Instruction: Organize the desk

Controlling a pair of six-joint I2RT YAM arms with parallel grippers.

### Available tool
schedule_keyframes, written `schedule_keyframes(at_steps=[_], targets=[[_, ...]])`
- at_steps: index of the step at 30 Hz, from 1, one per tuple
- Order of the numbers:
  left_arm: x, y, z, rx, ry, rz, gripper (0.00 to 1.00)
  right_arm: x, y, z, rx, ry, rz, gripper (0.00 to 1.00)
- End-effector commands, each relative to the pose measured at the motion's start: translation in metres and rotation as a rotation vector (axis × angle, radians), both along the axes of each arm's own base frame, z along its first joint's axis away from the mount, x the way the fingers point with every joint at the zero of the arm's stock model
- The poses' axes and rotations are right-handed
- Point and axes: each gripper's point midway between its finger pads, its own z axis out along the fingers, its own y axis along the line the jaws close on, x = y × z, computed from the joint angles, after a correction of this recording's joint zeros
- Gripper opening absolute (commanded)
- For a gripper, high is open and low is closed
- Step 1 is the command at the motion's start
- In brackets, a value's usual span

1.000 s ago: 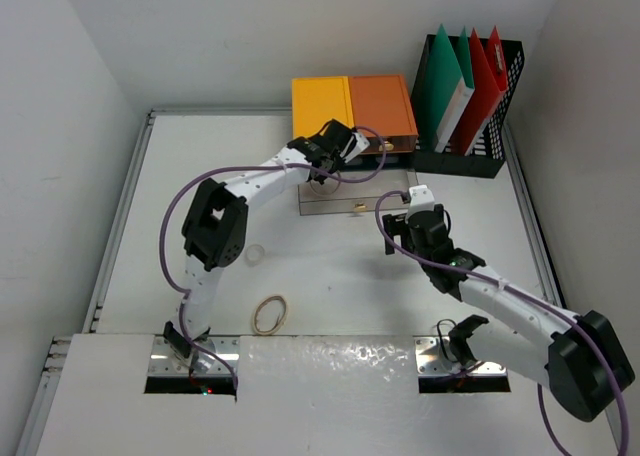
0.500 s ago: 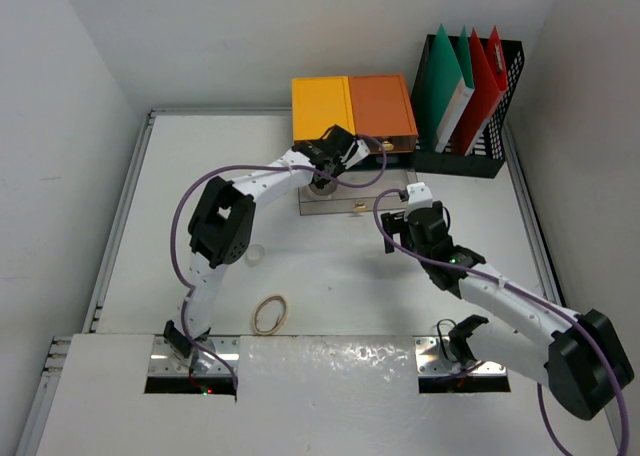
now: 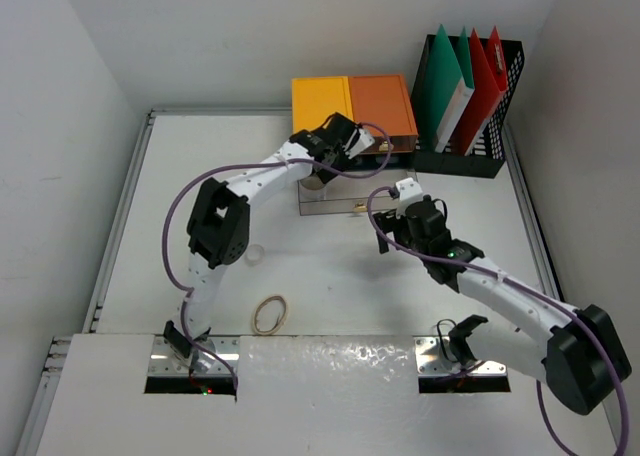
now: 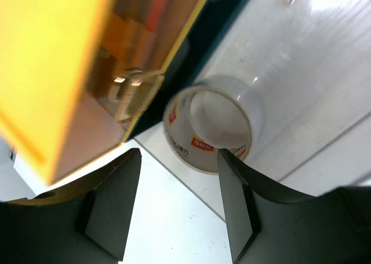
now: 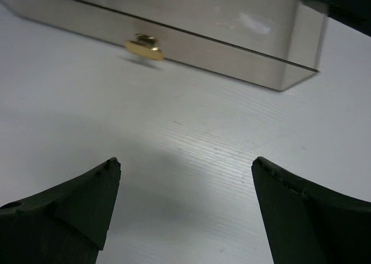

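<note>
Spanning beneath both grippers lies the desk (image 3: 170, 196). The yellow box (image 4: 46, 55) stands just beside one finger of the left gripper (image 4: 178, 160), which is open and empty; sideways drift could strike the box. The clear drawer (image 5: 232, 44) lies ahead of the right gripper (image 5: 185, 162), also spread and empty. The tape roll (image 4: 197, 141), just beyond the left gripper, lies inside the drawer. An off-centre pinch could slip off the brass knob (image 5: 144, 47).
</note>
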Motion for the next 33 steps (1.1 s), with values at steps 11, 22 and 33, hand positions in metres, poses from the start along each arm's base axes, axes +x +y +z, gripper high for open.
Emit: schedule_keyframes(at_steps=[11, 22, 33], targets=[[-0.067, 0.092, 0.169, -0.362, -0.122, 0.106, 0.67, -0.035, 0.163, -0.002, -0.013, 0.141, 0.624, 0.85], [-0.091, 0.245, 0.126, -0.453, -0.114, 0.406, 0.69, -0.117, 0.283, -0.059, -0.052, 0.298, 0.97, 0.77], [-0.1, 0.272, 0.098, -0.462, -0.109, 0.487, 0.69, -0.117, 0.278, -0.105, -0.134, 0.365, 0.836, 0.62]])
